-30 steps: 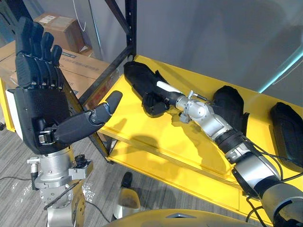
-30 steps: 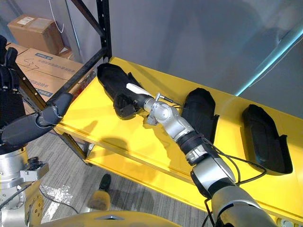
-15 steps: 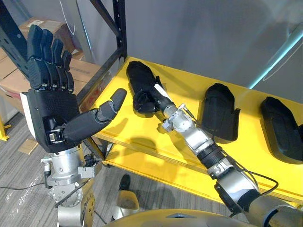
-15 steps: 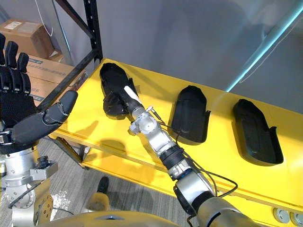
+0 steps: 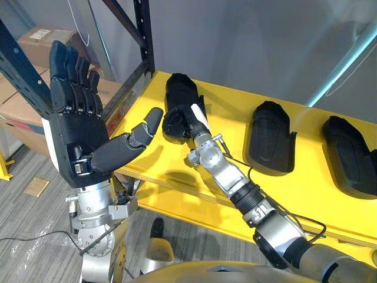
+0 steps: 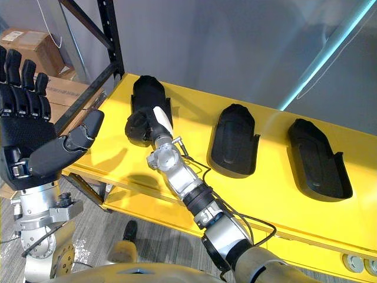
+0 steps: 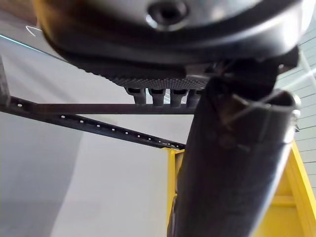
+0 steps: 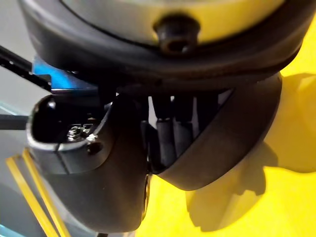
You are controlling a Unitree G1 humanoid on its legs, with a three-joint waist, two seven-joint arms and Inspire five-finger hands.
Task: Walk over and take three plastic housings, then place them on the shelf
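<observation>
From the head views I get the whole layout: a yellow shelf (image 5: pixel 231 111) carrying three black plastic housings in a row, well apart from one another. The left housing (image 5: pixel 181 88) sits near the shelf's left end, the middle housing (image 5: pixel 270 135) lies flat further along, and the right housing (image 5: pixel 347 154) is close to the picture's right edge. A black rack (image 5: pixel 142 35) upright rises at the shelf's left corner, and cardboard boxes (image 5: pixel 44 41) sit on the floor beyond it.

My right robot hand (image 5: pixel 175 124) reaches across the shelf to the near end of the left housing. From up here it reads as a dark bulk bunched against the shell, with the white cover on the back of the hand lying along the housing's edge.

The right wrist view adds the close detail: the fingers are curled in a row against the dark shell, with the thumb closing from the other side, so the housing is clasped. Yellow shelf surface shows just beneath it.

My left robot hand (image 5: pixel 73 135) is raised off to the left of the shelf, palm facing the camera, fingers straight and together, thumb spread out sideways, holding and touching nothing. Its wrist view looks past the thumb at the rack's black beams and the grey wall.
</observation>
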